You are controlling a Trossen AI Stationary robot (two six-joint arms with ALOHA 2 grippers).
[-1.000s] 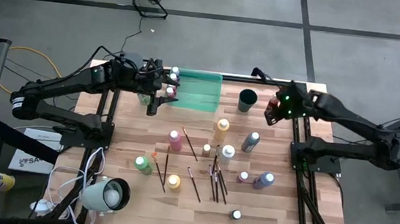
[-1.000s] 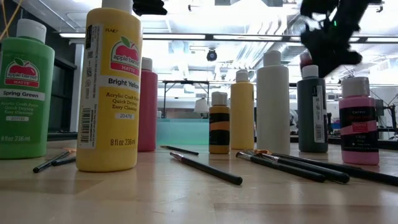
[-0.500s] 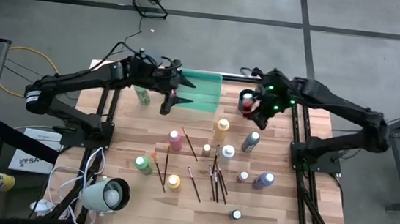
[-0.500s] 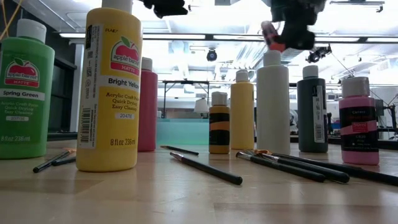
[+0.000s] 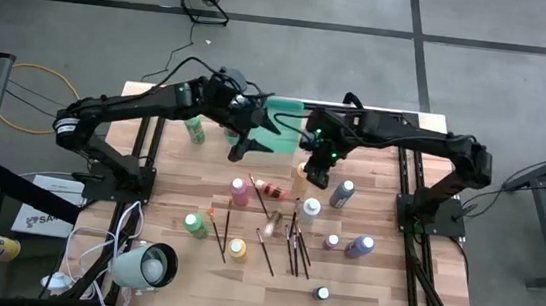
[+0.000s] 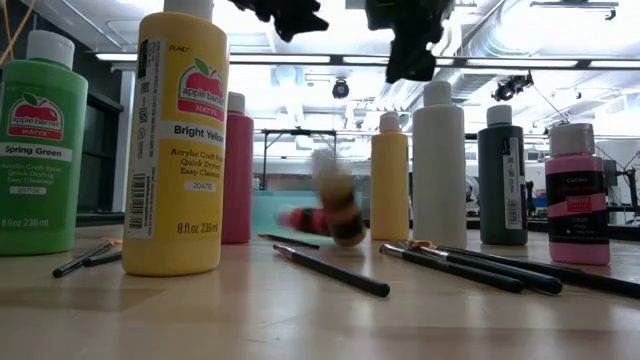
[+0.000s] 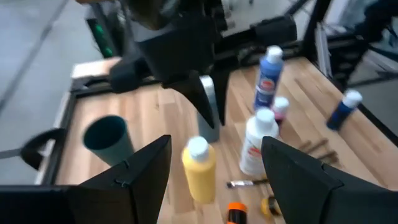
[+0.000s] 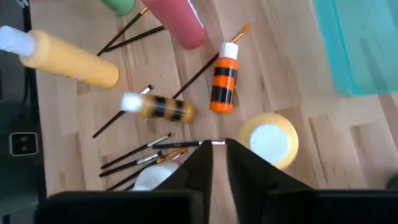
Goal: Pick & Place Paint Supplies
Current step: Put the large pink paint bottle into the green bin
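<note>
Right gripper [image 5: 317, 170], high view: arm stretched across the table, fingers nearly together and empty, poised above the yellow bottle [image 5: 302, 172]; left gripper [image 5: 246, 142] spread wide, empty, beside the green tray [image 5: 287, 114]. Right wrist view: narrowly gapped fingers [image 8: 199, 163] hang over the yellow cap [image 8: 269, 140], with two orange striped bottles [image 8: 224, 77] just beyond.

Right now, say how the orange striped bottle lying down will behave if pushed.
The orange striped bottle lies on its side, round-bodied: it will probably roll. Small, so likely light. The wood table looks smooth; it may slide.
</note>
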